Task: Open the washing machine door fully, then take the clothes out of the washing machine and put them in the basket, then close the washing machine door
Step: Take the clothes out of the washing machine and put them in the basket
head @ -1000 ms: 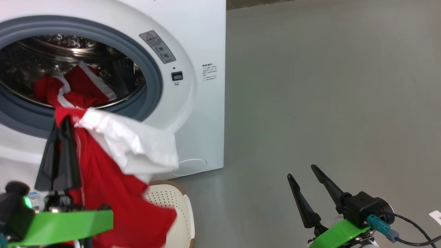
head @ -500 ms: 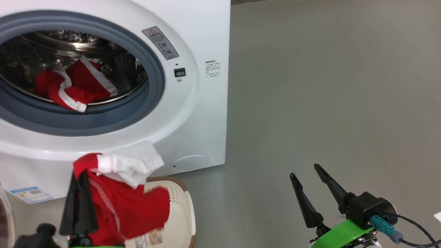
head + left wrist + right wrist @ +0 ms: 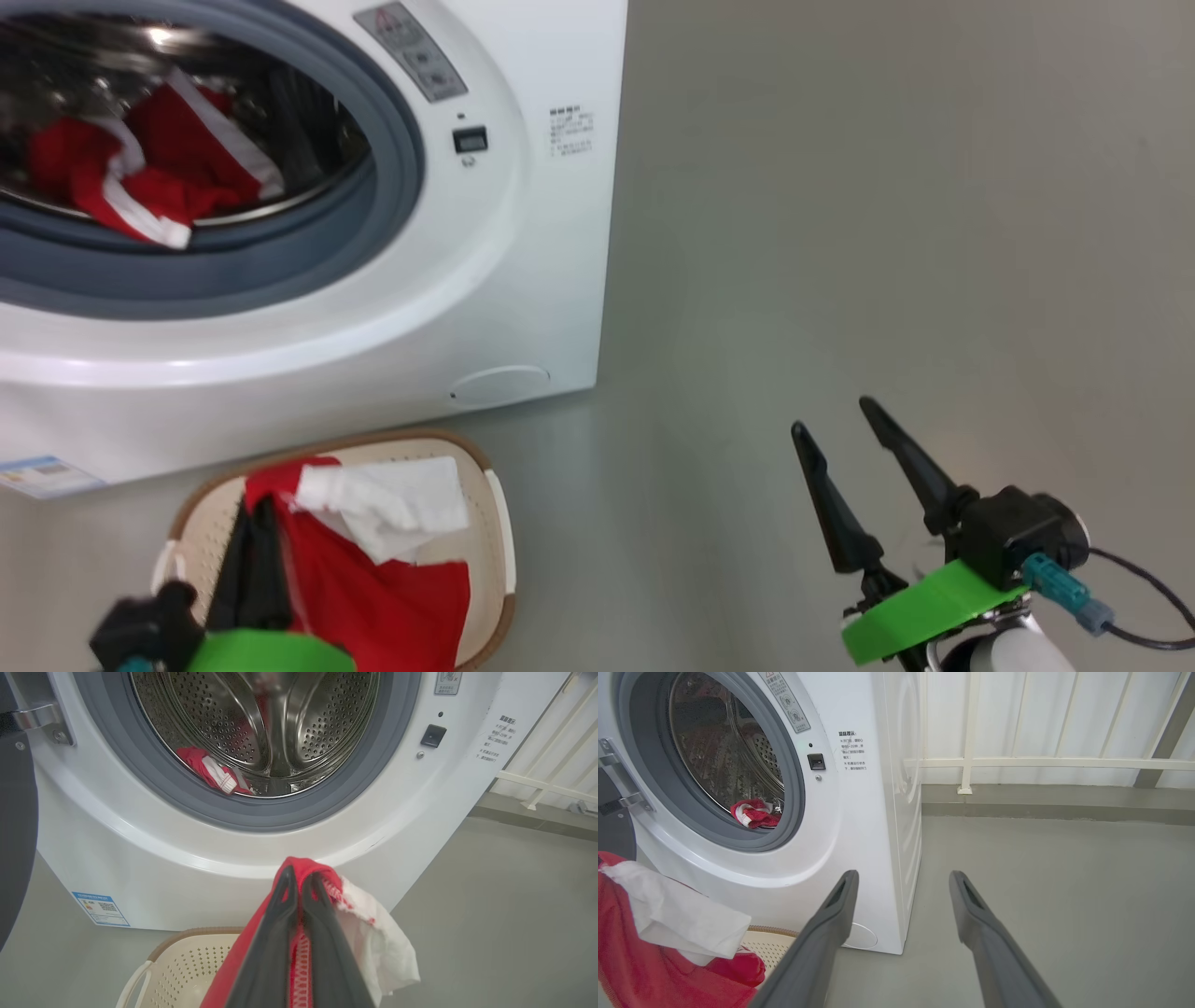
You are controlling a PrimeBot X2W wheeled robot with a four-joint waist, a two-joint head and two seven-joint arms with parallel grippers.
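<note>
The white washing machine (image 3: 523, 280) stands at the upper left with its mouth uncovered. Its black-rimmed door (image 3: 16, 835) is swung aside at the left edge of the left wrist view. Red clothes with white trim (image 3: 140, 177) lie in the steel drum (image 3: 280, 723). My left gripper (image 3: 259, 509) is shut on a red garment with a white part (image 3: 373, 597), which hangs into the cream basket (image 3: 493, 523) on the floor below the machine. My right gripper (image 3: 834, 417) is open with nothing between its fingers, well above the floor at the right.
Grey floor (image 3: 840, 233) stretches to the right of the machine. A white railing (image 3: 966, 760) runs behind it. A blue label (image 3: 100, 907) and a small round flap (image 3: 499, 383) mark the machine's lower front.
My left gripper has come down from the drum's mouth with the red garment, which now hangs in the basket. The head view has tilted downward. The right gripper has stayed open.
</note>
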